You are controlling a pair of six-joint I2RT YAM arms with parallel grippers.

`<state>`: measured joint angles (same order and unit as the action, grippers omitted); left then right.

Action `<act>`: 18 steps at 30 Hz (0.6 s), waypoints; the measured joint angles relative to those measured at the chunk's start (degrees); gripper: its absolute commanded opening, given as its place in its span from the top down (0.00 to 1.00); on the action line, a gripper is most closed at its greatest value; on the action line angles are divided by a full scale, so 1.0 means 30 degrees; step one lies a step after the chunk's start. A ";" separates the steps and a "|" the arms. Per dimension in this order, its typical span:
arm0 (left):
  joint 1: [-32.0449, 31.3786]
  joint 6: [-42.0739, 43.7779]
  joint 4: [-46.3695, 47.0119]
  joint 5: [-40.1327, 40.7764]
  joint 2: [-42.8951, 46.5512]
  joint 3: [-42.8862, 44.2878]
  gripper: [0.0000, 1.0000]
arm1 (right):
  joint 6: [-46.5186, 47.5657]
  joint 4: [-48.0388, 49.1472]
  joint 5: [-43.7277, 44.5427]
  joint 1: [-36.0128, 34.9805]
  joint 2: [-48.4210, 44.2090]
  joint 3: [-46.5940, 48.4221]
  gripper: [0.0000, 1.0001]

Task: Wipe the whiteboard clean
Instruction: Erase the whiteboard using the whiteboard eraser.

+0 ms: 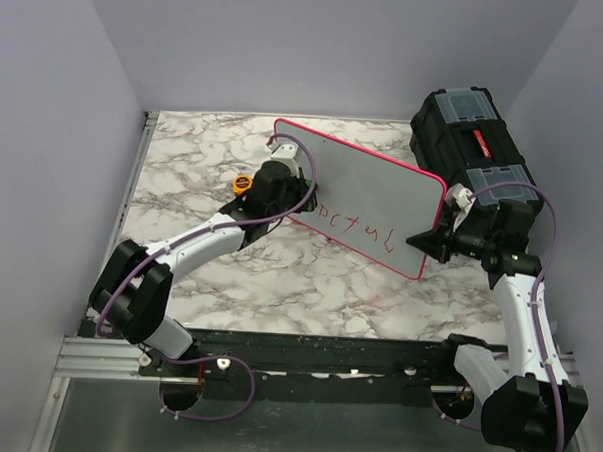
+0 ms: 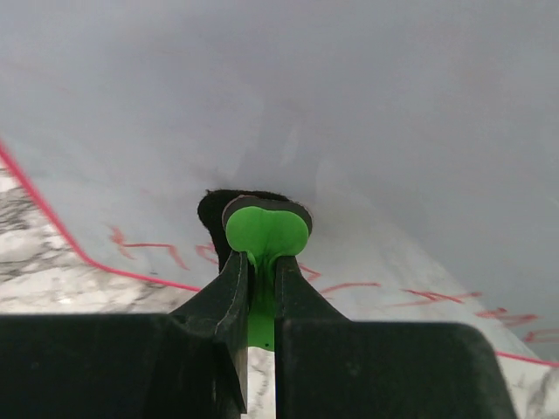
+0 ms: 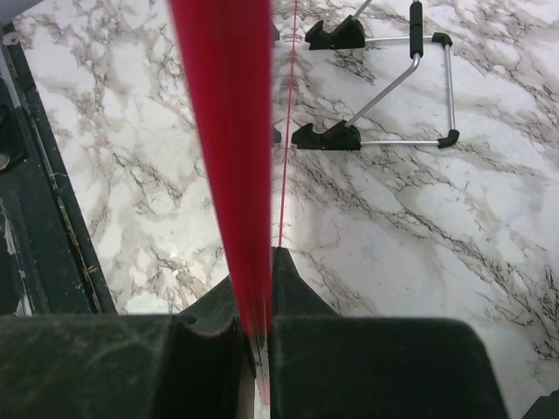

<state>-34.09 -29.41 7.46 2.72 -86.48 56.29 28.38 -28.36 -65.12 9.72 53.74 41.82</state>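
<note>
Only the top view shows the whole whiteboard (image 1: 368, 194) standing on the marble worktop (image 1: 299, 281) between the 2 claws. Left wrist view: the left claw (image 2: 259, 266) is pinched narrow on a green eraser (image 2: 266, 229), pad against the board just ahead, red lettering (image 2: 144, 246) beside it. Right wrist view: the right claw (image 3: 255, 301) clamps the board's red rim (image 3: 223, 131); a wire stand (image 3: 393, 78) lies ahead, rightward.

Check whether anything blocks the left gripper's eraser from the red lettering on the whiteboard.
Nothing visible does. The left gripper holds a green eraser seemingly pressed on the whiteboard, with only bare board between it and the red lettering. The right gripper clamps the rim.
</note>
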 measured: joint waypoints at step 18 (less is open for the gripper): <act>-0.2499 0.0393 -0.0248 -0.0714 -0.0685 0.2040 1.00 | -0.3104 0.1778 0.0357 -0.0007 -0.0022 -0.0452 0.99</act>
<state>-41.58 -28.23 6.72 0.58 -88.53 62.41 19.07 -23.03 -64.05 9.69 53.67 40.47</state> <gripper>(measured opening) 0.068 0.060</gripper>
